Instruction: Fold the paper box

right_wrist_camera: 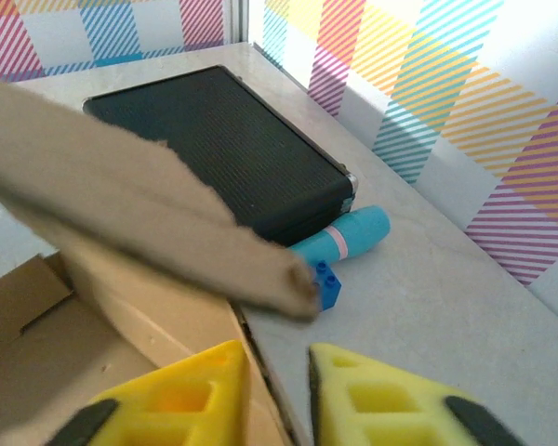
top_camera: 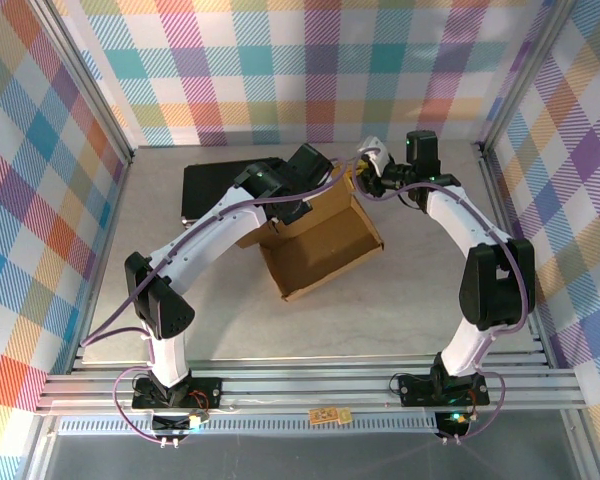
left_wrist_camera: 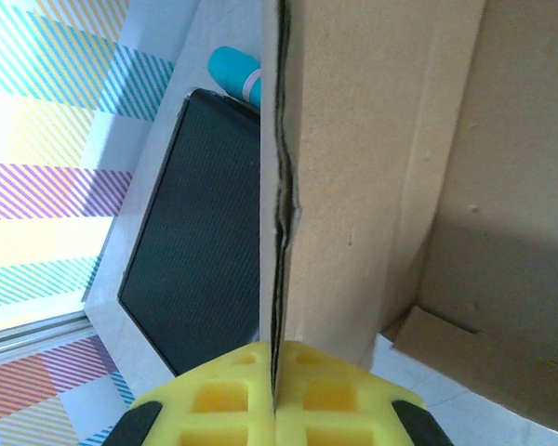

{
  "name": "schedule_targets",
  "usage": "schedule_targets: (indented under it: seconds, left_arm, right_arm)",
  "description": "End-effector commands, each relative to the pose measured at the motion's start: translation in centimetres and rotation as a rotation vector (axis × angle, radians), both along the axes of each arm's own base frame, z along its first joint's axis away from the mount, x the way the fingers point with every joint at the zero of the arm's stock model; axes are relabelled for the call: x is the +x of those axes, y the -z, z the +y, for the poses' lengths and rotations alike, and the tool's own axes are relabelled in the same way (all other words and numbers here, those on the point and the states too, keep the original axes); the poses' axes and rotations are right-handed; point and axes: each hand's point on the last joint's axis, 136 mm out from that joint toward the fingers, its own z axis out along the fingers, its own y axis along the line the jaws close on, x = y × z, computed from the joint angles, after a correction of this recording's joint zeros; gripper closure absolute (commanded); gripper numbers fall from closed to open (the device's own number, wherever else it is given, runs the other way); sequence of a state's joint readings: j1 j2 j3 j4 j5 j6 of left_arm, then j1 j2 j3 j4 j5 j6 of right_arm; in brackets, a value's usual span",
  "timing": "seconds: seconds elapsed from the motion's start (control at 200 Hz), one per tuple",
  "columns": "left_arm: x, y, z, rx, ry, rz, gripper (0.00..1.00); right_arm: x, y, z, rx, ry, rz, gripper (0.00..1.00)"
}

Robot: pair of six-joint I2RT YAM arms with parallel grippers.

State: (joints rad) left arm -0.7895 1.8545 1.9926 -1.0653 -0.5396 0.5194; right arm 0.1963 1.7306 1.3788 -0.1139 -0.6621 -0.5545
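Box (top_camera: 325, 250) sits mid-table, open tray up. Its long axis runs diagonally from near-left to far-right in the top view. A rear panel stands up at its far-left side.

L gripper (left_wrist_camera: 275, 376): yellow pads closed flat on the edge of that upright panel. The cardboard edge runs straight away from the pads, w/ no gap showing.

R gripper (right_wrist_camera: 277, 395): pads partly apart at the box's far-right corner. A thin wall edge lies in the gap, close to one pad, w/ bare table showing beside it, so prob. straddling, not pinching. A loose flap (right_wrist_camera: 139, 214) crosses above the pads, blurred.

Key relation: the panel lies dead ahead of the L gripper, in line w/ its fingers, and the tray opens toward the R arm. The L arm looks set to let go of the panel. The R arm is nearer the corner flap and seems best placed to tuck it or steady that wall.

Case (top_camera: 215, 190) lies just behind the box, close to the panel. A teal tube (right_wrist_camera: 353, 232) and blue brick (right_wrist_camera: 324, 283) lie by the case's end, near the R gripper. Risk: flap or fingers may knock these.
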Motion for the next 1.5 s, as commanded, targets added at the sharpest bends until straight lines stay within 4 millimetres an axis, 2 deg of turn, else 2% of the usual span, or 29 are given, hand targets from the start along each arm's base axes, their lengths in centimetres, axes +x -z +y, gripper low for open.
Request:
schedule_targets:
  seconds: [0.0, 0.07, 0.095, 0.15, 0.185, 0.23, 0.28, 0.415, 0.5, 0.6, 0.69, 0.77, 0.885, 0.955, 1.075, 1.215, 1.31, 1.375, 1.495]
  left_arm:
    - [-0.1, -1.9, -0.2, -0.070, -0.015, -0.042, 1.00]
    - [0.1, -2.8, -0.1, -0.135, -0.059, -0.057, 0.99]
    - [0.2, -3.2, -0.1, -0.171, -0.085, -0.063, 0.90]
    - [0.5, -4.1, 0.6, -0.263, -0.160, -0.076, 0.58]
    - [0.7, -4.8, 1.3, -0.323, -0.209, -0.087, 0.43]
    - [0.8, -5.5, 2.5, -0.400, -0.274, -0.093, 0.32]
    - [0.7, -5.8, 3.8, -0.478, -0.320, -0.073, 0.28]
    - [0.0, -4.8, 8.5, -0.572, -0.447, -0.045, 0.25]
    - [-1.0, -2.8, 11.1, -0.627, -0.499, -0.005, 0.25]
    - [-1.8, 0.2, 13.1, -0.720, -0.516, 0.057, 0.26]
    - [-1.6, 2.3, 14.1, -0.822, -0.521, 0.106, 0.26]
    - [-0.9, 3.6, 13.9, -0.865, -0.489, 0.140, 0.27]
    - [0.6, 5.2, 12.5, -0.866, -0.424, 0.190, 0.29]
    - [1.7, 5.7, 11.7, -0.879, -0.392, 0.196, 0.30]
    - [3.9, 6.0, 11.6, -0.873, -0.393, 0.161, 0.30]
    - [5.6, 6.8, 11.0, -0.851, -0.384, 0.182, 0.30]
    - [6.1, 7.0, 11.3, -0.834, -0.386, 0.165, 0.30]
    - [6.1, 6.9, 10.7, -0.855, -0.360, 0.181, 0.31]
    - [5.8, 7.4, 9.5, -0.879, -0.345, 0.240, 0.42]
  right_arm:
    - [-1.2, -1.0, 0.0, 0.008, -0.003, -0.016, 0.88]
    - [-1.5, -0.7, -0.1, 0.000, 0.000, -0.006, 1.00]
    - [-1.6, -0.5, -0.2, -0.004, 0.003, -0.004, 1.00]
    - [-1.8, -0.4, -0.5, -0.009, 0.013, -0.006, 1.00]
    - [-1.9, -0.4, -0.8, -0.003, 0.020, -0.002, 1.00]
    - [-2.0, -0.4, -1.3, 0.009, 0.030, 0.011, 1.00]
    - [-2.3, -0.4, -1.9, 0.018, 0.034, 0.028, 1.00]
    - [-2.9, 0.0, -3.3, 0.019, 0.054, 0.062, 1.00]
    - [-3.4, 0.4, -4.1, 0.027, 0.061, 0.095, 1.00]
    - [-3.9, 1.3, -4.6, 0.024, 0.059, 0.131, 1.00]
    - [-4.0, 1.8, -5.1, 0.029, 0.073, 0.143, 1.00]
    - [-4.0, 2.0, -5.4, 0.027, 0.078, 0.152, 1.00]
    - [-3.8, 2.3, -5.4, 0.027, 0.077, 0.162, 1.00]
    - [-3.5, 2.4, -5.5, 0.026, 0.080, 0.165, 1.00]
    - [-3.1, 2.4, -5.5, 0.027, 0.078, 0.171, 1.00]
    - [-2.8, 2.6, -5.5, 0.027, 0.076, 0.179, 1.00]
    - [-2.6, 2.7, -5.4, 0.031, 0.073, 0.184, 1.00]
    - [-2.4, 2.8, -5.3, 0.033, 0.072, 0.186, 1.00]
    - [-2.0, 2.8, -5.3, 0.039, 0.079, 0.189, 1.00]
